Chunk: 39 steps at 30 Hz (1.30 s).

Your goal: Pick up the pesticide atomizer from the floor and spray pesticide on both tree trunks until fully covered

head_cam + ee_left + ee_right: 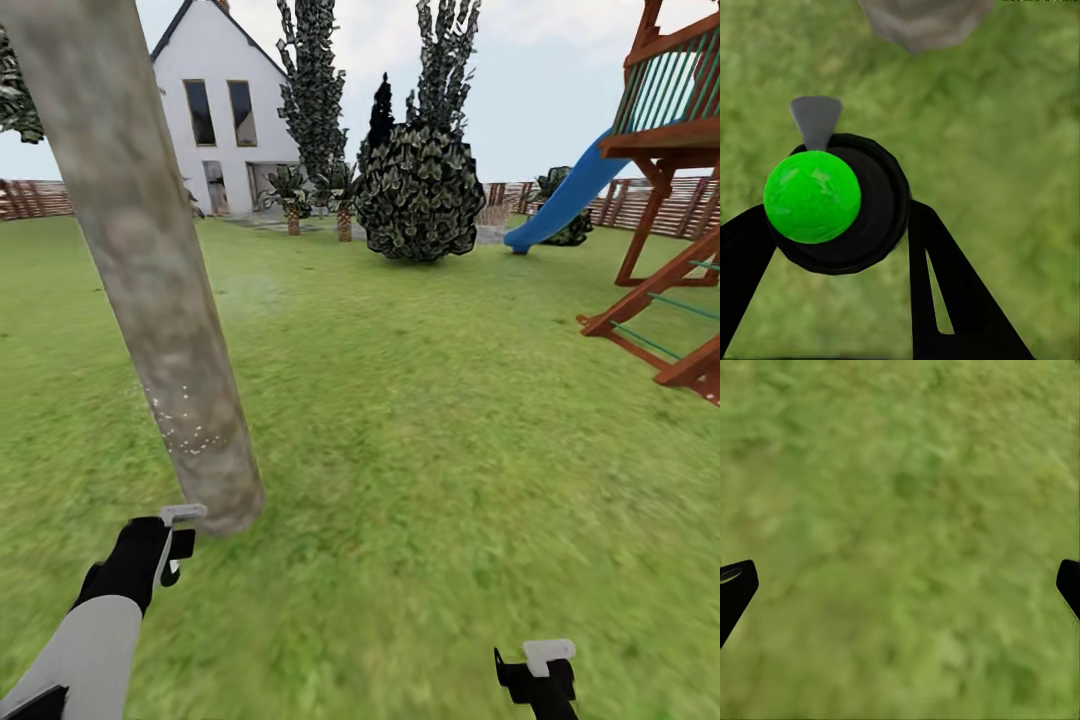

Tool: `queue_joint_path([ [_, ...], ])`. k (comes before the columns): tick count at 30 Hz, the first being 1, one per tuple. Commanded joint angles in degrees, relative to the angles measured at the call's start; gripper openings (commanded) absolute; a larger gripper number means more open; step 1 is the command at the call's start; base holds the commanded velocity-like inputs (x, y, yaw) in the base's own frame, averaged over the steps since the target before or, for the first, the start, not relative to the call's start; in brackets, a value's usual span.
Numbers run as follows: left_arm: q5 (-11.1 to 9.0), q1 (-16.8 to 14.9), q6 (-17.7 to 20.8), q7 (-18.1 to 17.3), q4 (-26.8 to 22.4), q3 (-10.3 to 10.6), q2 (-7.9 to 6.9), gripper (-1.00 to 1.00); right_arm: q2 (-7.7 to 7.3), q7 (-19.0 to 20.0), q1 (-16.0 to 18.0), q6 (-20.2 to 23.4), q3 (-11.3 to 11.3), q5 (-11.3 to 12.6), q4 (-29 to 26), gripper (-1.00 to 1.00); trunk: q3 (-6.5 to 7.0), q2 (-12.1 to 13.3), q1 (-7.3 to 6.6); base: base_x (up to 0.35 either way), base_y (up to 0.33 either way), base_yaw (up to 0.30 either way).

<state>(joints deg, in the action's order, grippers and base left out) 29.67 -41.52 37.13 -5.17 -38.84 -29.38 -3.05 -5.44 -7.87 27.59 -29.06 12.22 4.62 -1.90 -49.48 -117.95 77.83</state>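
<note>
Head view looks across the garden lawn (420,400), where a mottled grey-brown tree trunk (150,260) leans across the left of the picture and meets the grass just ahead of the left end effector (172,545). A scatter of small white specks (185,425) sits on the lower part of that trunk. The left end effector, black below a white forearm, carries a pale grey nozzle piece at its tip, held just beside the trunk's base. In the left wrist view the pesticide atomizer (832,202) sits between the two black fingers (945,292), seen from above as a black round body with a bright green cap and a grey nozzle pointing toward the trunk foot (922,22); the fingers are closed against its sides. The right end effector (540,675) hangs low at the right over bare grass, and in the right wrist view its fingertips (735,589) stand far apart with nothing but lawn between them. Farther off stand a white house (225,110), a round dark bush (420,195), a blue slide (565,195) on a red-brown wooden play frame (665,230), and a brown slat fence (35,198).
</note>
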Motion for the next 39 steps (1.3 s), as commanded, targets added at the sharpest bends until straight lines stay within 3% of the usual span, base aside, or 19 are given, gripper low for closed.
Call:
queue_joint_path([
  [1,0.6,-0.1,0.2,-0.4,-0.1,-0.3,0.01,-1.00,-0.01,-0.1,0.0,-0.1,0.5,0.5,0.0,1.00,-0.05,0.0,0.01,0.208,-0.251,0.277],
  [13,0.2,-0.2,0.7,-1.0,-1.1,-0.9,0.48,-1.00,-0.01,-0.1,0.0,-0.1,0.5,0.5,0.0,1.00,-0.05,0.0,0.01,0.068,-0.055,0.277],
  [16,0.3,-0.1,0.7,-0.9,-2.6,-0.8,1.52,-1.00,0.03,-0.1,0.0,-0.1,0.5,0.5,0.0,1.00,-0.05,0.0,0.01,0.287,0.000,0.273],
  [29,0.2,-0.1,0.8,-1.0,-2.6,-0.8,1.68,-1.00,0.21,-0.1,0.0,-0.1,0.5,0.5,0.0,1.00,-0.11,0.0,0.01,0.298,-0.135,0.254],
  [32,0.3,-0.2,0.9,-1.0,-3.2,-0.4,3.38,-1.00,0.12,-0.2,0.0,-0.1,0.5,0.6,0.0,1.00,-0.17,0.0,0.01,0.085,-0.260,0.142],
  [35,0.4,-0.2,3.5,-1.1,-8.8,-0.3,5.24,-1.00,-0.25,-0.2,0.0,-0.1,0.4,0.6,0.0,1.00,-0.17,0.0,0.01,-0.059,-0.274,0.015],
  [36,0.4,-0.2,5.5,-1.1,-10.6,0.0,5.35,-1.00,-0.28,-0.2,0.0,-0.1,0.4,0.6,0.0,1.00,-0.17,0.0,0.01,-0.198,-0.229,0.002],
  [39,0.4,-0.3,7.0,-1.2,-12.1,2.0,5.26,-1.00,-0.41,-0.2,0.0,-0.1,0.4,0.6,0.0,1.00,-0.17,0.0,0.01,-0.193,-0.235,0.000],
])
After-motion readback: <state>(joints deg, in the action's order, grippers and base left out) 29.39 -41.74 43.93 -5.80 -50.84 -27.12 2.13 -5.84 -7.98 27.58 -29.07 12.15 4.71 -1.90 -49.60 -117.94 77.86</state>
